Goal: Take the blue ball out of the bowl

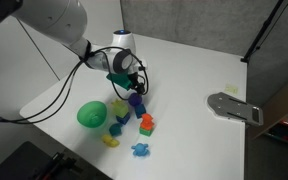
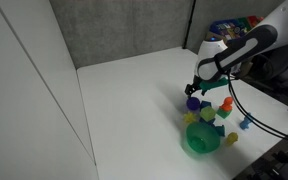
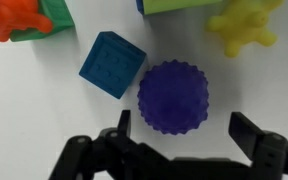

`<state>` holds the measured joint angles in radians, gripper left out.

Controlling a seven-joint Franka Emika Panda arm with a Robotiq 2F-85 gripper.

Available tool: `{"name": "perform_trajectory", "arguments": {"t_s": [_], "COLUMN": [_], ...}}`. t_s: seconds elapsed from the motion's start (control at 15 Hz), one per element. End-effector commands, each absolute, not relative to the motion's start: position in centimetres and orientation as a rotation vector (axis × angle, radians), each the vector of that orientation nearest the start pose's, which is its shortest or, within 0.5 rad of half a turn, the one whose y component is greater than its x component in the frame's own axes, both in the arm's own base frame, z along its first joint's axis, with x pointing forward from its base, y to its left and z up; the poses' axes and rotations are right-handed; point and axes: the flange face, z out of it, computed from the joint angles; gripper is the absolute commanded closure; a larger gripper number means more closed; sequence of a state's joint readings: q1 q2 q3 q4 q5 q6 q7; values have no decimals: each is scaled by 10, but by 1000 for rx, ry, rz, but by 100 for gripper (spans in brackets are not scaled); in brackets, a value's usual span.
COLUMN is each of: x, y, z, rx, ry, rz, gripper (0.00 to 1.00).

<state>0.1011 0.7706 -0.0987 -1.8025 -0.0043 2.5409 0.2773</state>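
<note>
Dark blue-purple knobbly ball [image 3: 174,97]: rests on white worktop [image 3: 24,110], outside bright green plastic bowl [image 1: 92,114]; blue cube [image 3: 112,63] at ten o'clock. Gripper [image 3: 184,120]: released, above ball. Risk: ball rolls off.

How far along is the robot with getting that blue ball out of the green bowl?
Looks mostly done: the blue ball lies on the table beside the blue cube, apart from the bowl. In hand: the gripper hangs over the ball, jaws open, not squeezing it. Left: probably only for the gripper to lift away.
</note>
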Motion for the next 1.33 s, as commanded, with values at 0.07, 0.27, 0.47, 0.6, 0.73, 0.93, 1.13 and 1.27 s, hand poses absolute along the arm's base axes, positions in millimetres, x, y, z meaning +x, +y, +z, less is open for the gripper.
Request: {"name": "perform_trajectory", "arguments": {"t_s": [0.07,0.27,0.47,0.6,0.73,0.93,1.13,1.27], "x": [637,633,622,609,594,570,546,531], "y": [2,4,6,9,10,12,10,5], "z": [160,188,215,231,244,263,287,306], "rx": [-3175,-3173,-3166,-3168,-3163,-3158,-3147,-3141], "ry": [427,398,357,336,314,267,232,235], "rz": [51,68,99,109,122,138,145,150], "gripper": [0,0,0,0,0,0,0,0]}}
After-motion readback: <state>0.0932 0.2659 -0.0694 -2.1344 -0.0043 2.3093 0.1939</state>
